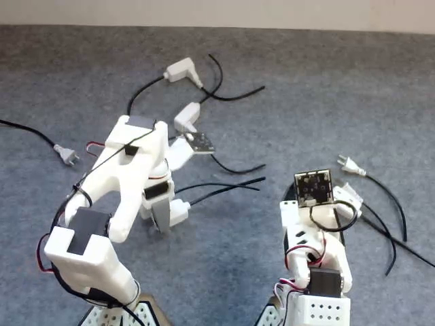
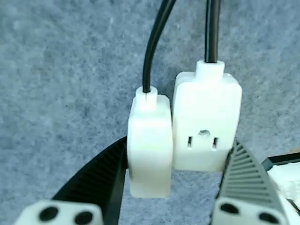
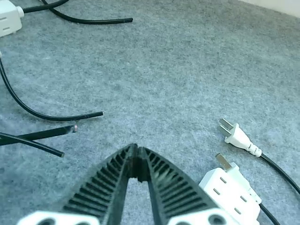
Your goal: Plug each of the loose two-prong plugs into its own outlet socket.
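Left hand (image 2: pixel 178 147) pinches socket (image 2: pixel 206 126) and white block (image 2: pixel 150 145) together.
Right hand (image 3: pixel 137 161) pressed together; loose plug (image 3: pixel 236 136) lies near.

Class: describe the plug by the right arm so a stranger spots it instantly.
Find the right arm's gripper over the grey carpet. Two white pieces lie beside it. The plug is the slim one ending in two bare prongs; the socket block is boxy with slots.

Grey felt table (image 1: pixel 353 81) under loose black cords (image 1: pixel 238 97), white outlet sockets (image 1: pixel 181 69) and two-prong plugs (image 1: pixel 66 155).
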